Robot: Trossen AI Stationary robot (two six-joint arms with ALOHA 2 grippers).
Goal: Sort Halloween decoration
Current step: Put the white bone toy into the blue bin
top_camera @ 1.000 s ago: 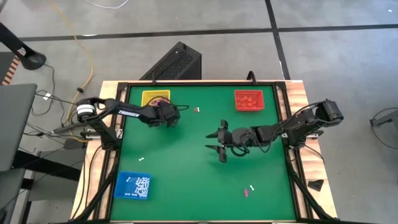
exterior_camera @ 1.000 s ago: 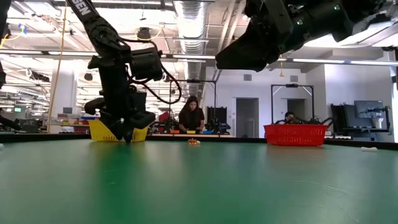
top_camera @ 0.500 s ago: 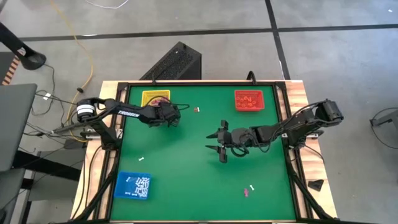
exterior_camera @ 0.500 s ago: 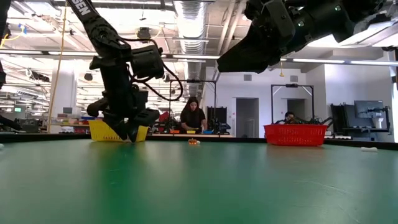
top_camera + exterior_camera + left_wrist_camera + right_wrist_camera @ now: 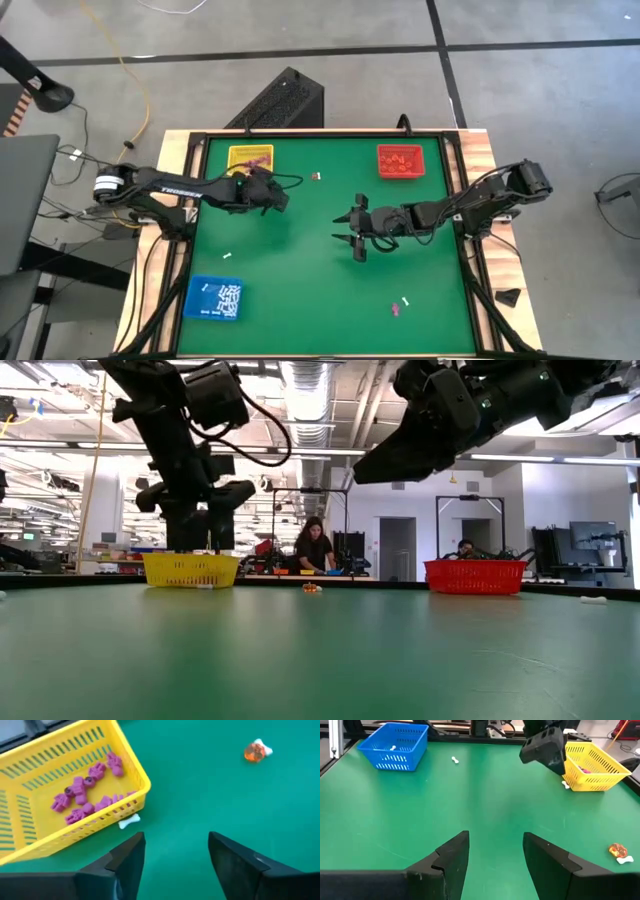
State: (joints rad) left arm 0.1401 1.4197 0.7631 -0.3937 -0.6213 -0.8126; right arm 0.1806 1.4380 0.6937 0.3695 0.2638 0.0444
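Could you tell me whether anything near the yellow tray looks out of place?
Yes: a small white bone trinket lies on the green table against the outside of the yellow tray, which holds only purple trinkets.

Green worktop (image 5: 300,250), wooden strips along both sides. Three square trays on it: yellow tray (image 5: 250,157) at far left corner, red tray (image 5: 400,161) at far right, blue tray (image 5: 215,298) near left edge. Black slatted box (image 5: 280,102) on grey floor beyond the worktop. Yellow cable (image 5: 135,70) trailing across floor. Low view: a person (image 5: 313,546) seated behind benches, ceiling lights overhead.
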